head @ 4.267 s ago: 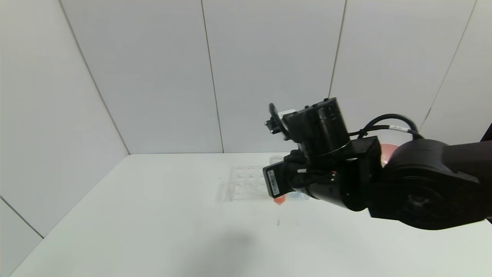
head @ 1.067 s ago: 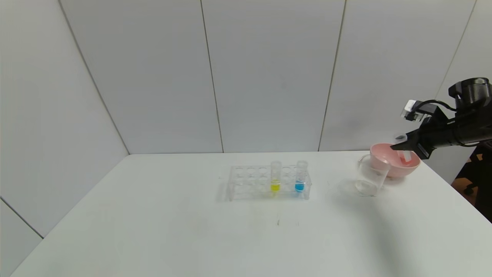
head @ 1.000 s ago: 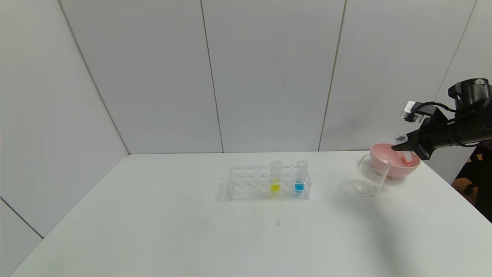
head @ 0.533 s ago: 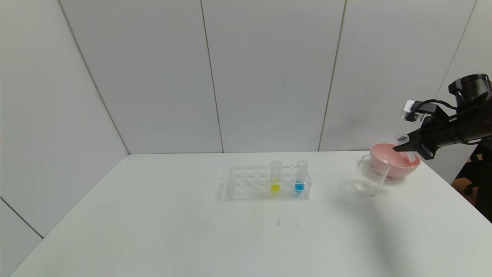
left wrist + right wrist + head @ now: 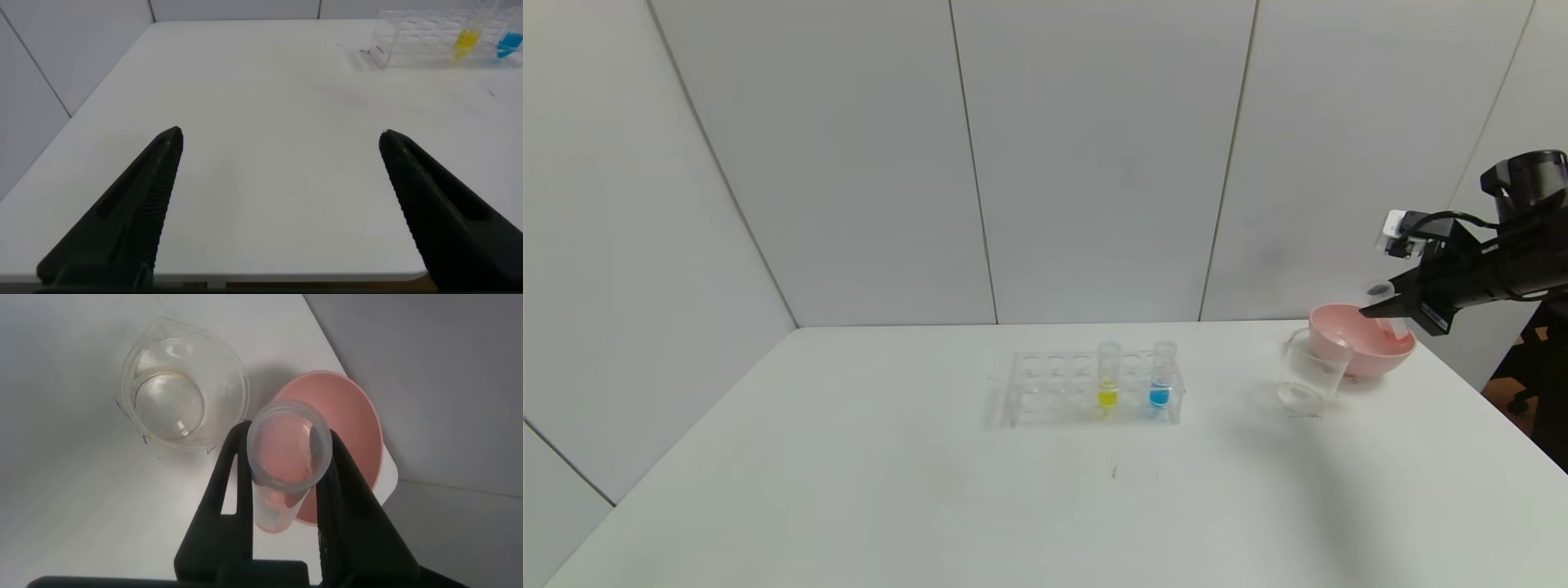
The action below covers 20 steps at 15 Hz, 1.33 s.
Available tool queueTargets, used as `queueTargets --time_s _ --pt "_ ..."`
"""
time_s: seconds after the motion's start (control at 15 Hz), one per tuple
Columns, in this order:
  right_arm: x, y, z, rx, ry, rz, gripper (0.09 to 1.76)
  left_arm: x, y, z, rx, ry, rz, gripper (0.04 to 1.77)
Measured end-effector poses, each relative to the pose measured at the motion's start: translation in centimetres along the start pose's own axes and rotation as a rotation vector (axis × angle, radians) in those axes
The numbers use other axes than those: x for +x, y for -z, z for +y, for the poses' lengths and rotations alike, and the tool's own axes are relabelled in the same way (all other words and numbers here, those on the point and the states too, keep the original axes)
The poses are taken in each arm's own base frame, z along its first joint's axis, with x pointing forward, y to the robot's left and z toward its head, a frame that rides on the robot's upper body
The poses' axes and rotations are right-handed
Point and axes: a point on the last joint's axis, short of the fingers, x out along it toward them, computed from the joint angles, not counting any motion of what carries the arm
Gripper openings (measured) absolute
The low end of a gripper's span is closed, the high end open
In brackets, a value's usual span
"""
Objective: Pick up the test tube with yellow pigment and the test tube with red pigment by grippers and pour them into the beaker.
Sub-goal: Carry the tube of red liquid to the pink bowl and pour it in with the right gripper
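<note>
Clear rack (image 5: 1062, 384) mid-table (image 5: 849, 490), blue-liquid tube (image 5: 1162, 377) upright in it; pink bowl (image 5: 1347, 359) far right.

Head cam sits high at the near edge of the desk (image 5: 849, 490), facing fwd and down, far enough to see most of the top and back wall. Left wrist cam is low over the near-left corner, looking across the desk twd the tube rack (image 5: 425, 37), which head view also shows mid-desk (image 5: 1094, 388). Right wrist cam is v. close, looking straight down at the far-right corner; it shares the beaker (image 5: 184, 392) (image 5: 1307, 371) and pink bowl (image 5: 355, 416) (image 5: 1356, 351) w/ head view.
</note>
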Motion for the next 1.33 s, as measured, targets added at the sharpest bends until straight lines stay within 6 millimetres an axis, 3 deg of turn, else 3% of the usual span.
queueTargets --time_s 1.33 --pt "0.59 -0.64 0.38 -0.232 -0.007 0.11 0.5 0.0 0.0 0.0 0.0 0.0 0.0 1.72"
